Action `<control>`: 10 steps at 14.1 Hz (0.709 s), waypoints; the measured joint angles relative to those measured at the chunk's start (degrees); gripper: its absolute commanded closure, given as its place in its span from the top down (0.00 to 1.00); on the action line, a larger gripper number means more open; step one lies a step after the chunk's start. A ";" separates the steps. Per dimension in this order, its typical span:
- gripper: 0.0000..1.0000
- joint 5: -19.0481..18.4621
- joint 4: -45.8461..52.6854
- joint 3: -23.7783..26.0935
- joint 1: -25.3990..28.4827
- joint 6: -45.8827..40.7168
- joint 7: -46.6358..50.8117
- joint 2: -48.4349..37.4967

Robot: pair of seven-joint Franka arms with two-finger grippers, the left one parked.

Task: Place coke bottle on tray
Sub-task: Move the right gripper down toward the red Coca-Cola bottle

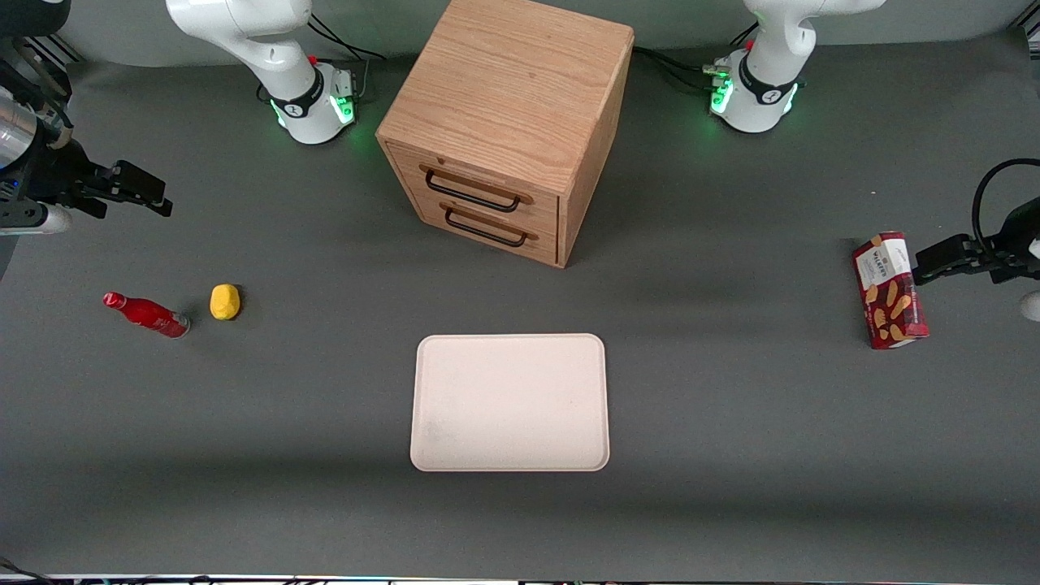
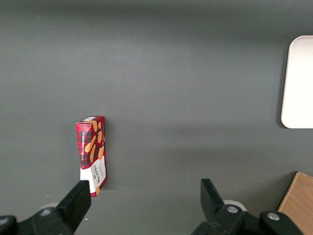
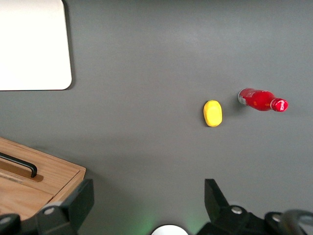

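The glossy red coke bottle (image 1: 146, 314), a yellow lump (image 1: 225, 301) and the cream tray (image 1: 510, 402) are lying on the dark grey tabletop (image 1: 731, 422), the black hand (image 1: 142, 191) hovering above, fingers apart.

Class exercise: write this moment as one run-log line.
coke bottle: lying on table beside yellow lump | tray: bare | gripper: raised above table, fingers open, holding nothing

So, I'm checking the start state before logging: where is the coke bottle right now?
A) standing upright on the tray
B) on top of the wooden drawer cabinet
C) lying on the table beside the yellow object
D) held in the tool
C: the coke bottle lies on its side on the table beside the yellow object, apart from the tray; the tool hangs open above the table, holding nothing.
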 measured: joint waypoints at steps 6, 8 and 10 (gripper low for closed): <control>1.00 -0.09 0.00 -0.35 -0.03 -0.03 -0.52 0.68; 1.00 -0.75 -0.05 -2.82 -0.08 0.11 -5.29 1.94; 1.00 -0.94 -0.07 -7.96 -0.23 2.10 -13.42 4.19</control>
